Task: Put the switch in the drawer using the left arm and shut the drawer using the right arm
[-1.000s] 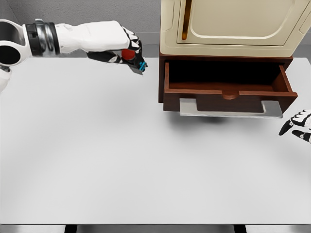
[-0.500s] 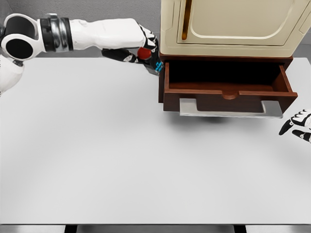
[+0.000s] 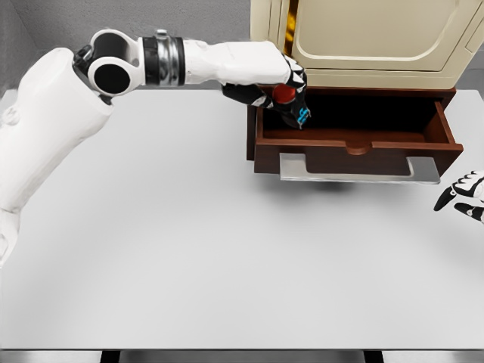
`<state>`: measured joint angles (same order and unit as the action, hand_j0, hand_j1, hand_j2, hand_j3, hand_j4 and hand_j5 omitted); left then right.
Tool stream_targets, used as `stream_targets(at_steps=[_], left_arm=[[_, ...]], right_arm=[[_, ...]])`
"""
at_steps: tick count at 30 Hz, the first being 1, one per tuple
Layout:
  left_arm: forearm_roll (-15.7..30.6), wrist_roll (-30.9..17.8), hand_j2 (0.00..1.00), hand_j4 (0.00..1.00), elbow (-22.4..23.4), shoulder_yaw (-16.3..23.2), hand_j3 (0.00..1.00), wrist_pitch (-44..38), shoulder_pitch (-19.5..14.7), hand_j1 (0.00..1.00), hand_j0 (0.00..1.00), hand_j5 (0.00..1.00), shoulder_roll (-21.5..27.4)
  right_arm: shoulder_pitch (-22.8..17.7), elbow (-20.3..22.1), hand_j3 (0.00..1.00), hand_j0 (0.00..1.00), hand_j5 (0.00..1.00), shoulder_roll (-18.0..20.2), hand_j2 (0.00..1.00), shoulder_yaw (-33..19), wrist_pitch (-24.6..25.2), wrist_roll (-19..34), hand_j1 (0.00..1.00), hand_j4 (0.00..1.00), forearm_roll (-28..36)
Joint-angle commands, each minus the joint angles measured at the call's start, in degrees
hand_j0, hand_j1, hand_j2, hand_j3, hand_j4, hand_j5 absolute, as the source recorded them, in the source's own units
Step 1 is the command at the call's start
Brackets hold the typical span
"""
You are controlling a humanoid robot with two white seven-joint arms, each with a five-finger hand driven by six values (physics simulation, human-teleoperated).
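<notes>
left hand [image 3: 286, 89]: reaches in from the upper left on a long white arm; fingers curled around the switch, palm turned toward the drawer, held over the drawer's left end, just inside its left wall.
switch [image 3: 293, 105]: small item with a red part above and a dark body with a bright blue patch below; pinched in the left hand, tilted, above the drawer's dark interior (whether it touches the drawer floor cannot be told).
drawer [image 3: 355, 141]: reddish-brown wood, pulled out toward the camera from the base of the cabinet; interior in shadow; a shallow round notch in the middle of the front panel's top edge.
drawer handle [image 3: 359, 175]: flat grey bar running below the front panel, with upright ends.
cabinet [image 3: 370, 38]: cream-coloured unit standing at the back of the table, above the drawer; panelled door with a slim amber strip near its left edge.
right hand [image 3: 463, 195]: only partly in view at the right edge, near the drawer's right front corner but apart from it; fingers loosely spread, black joints on white, grasping nothing, resting low over the table.
table [image 3: 189, 249]: broad pale grey surface, carrying the cabinet.
</notes>
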<state>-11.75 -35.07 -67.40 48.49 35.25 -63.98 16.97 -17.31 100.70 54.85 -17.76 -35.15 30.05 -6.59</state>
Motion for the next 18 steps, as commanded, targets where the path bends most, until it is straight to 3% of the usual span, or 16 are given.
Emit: stream_targets(at_steps=[1,4,6,13,18], left_arm=[[-0.56,0.07,0.41,0.41,2.8,-0.06,0.41,-0.25,0.0,0.41,0.41,0.41,-3.34],[-1.53,0.07,0.41,0.41,3.59,-0.06,0.41,-0.25,-0.09,0.41,0.41,0.41,-3.96],[-1.53,0.07,0.41,0.41,7.54,-0.06,0.41,-0.25,-0.26,0.41,0.41,0.41,-5.72],[-1.53,0.07,0.42,0.42,9.21,-0.15,0.42,-0.25,-0.09,0.42,0.42,0.42,-6.95],[-1.09,0.07,0.52,0.52,9.3,-0.15,0.52,-0.25,0.0,0.52,0.52,0.52,-6.86]], right_arm=[[0.0,0.02,0.49,0.49,0.49,0.08,0.49,0.01,0.15,0.0,0.49,0.49,0.35],[0.0,0.02,0.49,0.49,0.49,0.26,0.49,-0.08,0.15,0.0,0.49,0.49,0.44],[-0.09,0.02,0.49,0.49,0.49,0.34,0.49,-0.08,0.15,0.0,0.49,0.49,0.44],[-0.09,0.02,0.49,0.49,0.49,0.61,0.49,-0.34,0.15,0.0,0.49,0.49,0.44],[-0.18,0.02,0.49,0.49,0.49,0.87,0.49,-0.43,0.15,0.18,0.49,0.49,0.44]])
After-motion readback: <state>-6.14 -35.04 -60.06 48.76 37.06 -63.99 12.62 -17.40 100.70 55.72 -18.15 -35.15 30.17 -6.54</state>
